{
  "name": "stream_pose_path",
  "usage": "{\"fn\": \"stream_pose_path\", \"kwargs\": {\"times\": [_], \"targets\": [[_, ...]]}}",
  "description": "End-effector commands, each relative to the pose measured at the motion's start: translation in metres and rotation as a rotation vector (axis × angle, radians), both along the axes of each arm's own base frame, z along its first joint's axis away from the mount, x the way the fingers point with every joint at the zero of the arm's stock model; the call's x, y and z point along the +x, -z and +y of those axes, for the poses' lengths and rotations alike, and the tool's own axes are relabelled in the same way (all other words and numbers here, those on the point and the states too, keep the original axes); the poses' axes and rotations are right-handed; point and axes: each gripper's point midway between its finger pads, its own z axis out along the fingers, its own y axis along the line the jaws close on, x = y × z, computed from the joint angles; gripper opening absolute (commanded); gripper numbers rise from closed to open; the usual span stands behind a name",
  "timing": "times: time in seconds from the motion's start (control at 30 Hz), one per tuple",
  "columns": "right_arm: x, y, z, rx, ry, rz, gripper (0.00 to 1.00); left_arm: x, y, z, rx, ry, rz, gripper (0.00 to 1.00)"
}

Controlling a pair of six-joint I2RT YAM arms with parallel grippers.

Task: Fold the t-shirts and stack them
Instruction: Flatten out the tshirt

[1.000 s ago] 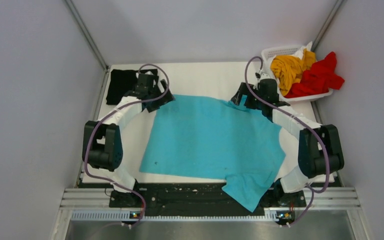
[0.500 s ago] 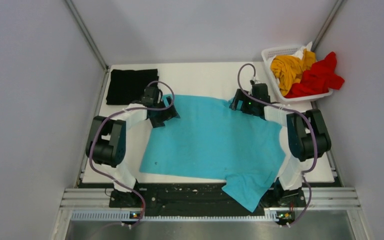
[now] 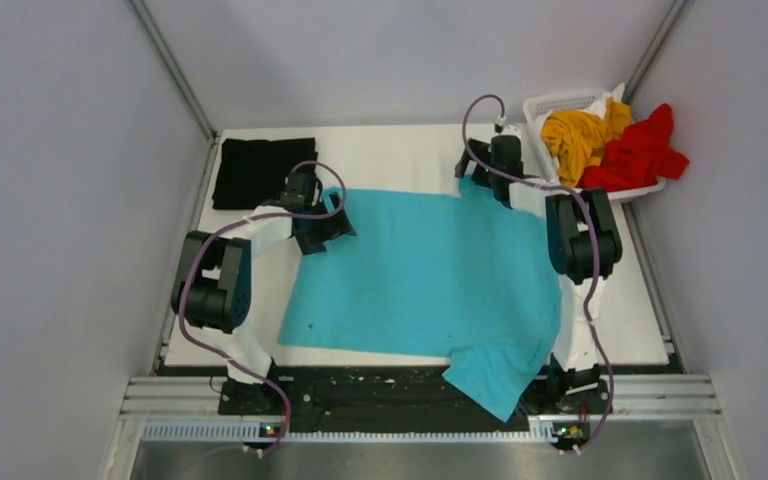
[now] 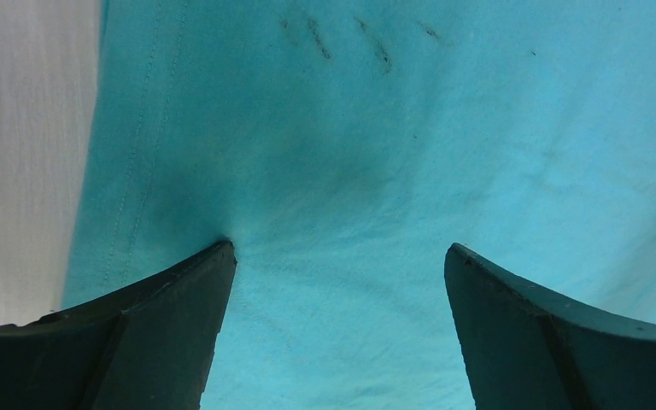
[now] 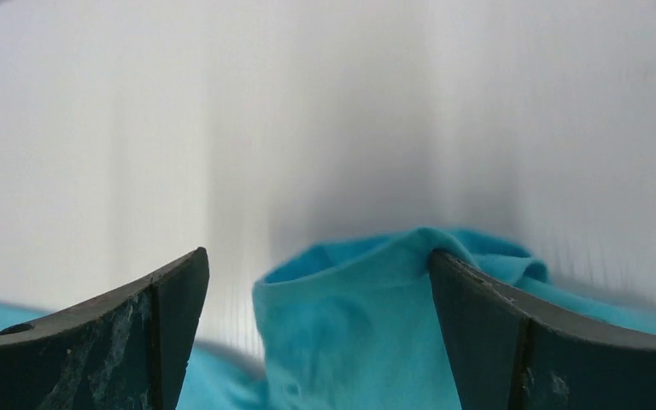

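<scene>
Even bright light – soft shadows – right wrist view blurred.

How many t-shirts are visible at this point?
4. Turquoise shirt spread out on the table; black shirt folded at its far left corner; yellow shirt and red shirt bunched in the basket, far right. Others may lie hidden beneath them.
</scene>
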Motion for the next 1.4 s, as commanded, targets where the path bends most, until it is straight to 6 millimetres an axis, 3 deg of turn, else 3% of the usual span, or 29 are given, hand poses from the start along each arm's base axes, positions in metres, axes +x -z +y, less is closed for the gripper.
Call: {"fn": "stream_pose_path", "kwargs": {"times": [0.0,0.07,0.13,0.3,0.4,0.6,0.67,0.83,1.03,1.37], "targets": [[0.078,-0.073,-0.001,-0.06,0.061,-0.277,0.99,-0.024,0.031,0.034,0.135,-0.025,0.124,0.99],[0.101,-0.088,-0.001,-0.095,0.055,-0.303,0.99,-0.022,0.03,0.033,0.128,-0.023,0.119,0.99],[0.111,-0.097,0.003,-0.115,0.026,-0.295,0.99,-0.019,0.025,0.031,0.116,-0.022,0.104,0.99],[0.094,-0.12,0.003,-0.14,-0.014,-0.263,0.99,0.0,0.002,0.02,0.063,-0.021,0.027,0.99],[0.064,-0.121,-0.002,-0.147,-0.027,-0.202,0.99,0.013,-0.014,0.015,0.037,-0.019,-0.017,0.99],[-0.029,-0.065,-0.029,-0.178,0.023,0.074,0.99,0.035,-0.046,0.013,0.035,-0.02,-0.107,0.99],[-0.056,-0.056,-0.033,-0.165,0.026,0.128,0.99,0.045,-0.052,0.014,0.048,-0.023,-0.127,0.99],[-0.097,-0.023,-0.044,-0.194,0.038,0.248,0.99,0.065,-0.04,0.016,0.086,-0.023,-0.092,0.99],[-0.097,0.002,-0.056,-0.24,0.083,0.31,0.99,0.094,-0.024,0.008,0.082,0.001,-0.082,0.99],[-0.055,0.038,-0.07,-0.27,0.126,0.361,0.99,0.135,0.0,0.018,0.108,-0.031,-0.064,0.99]]}}
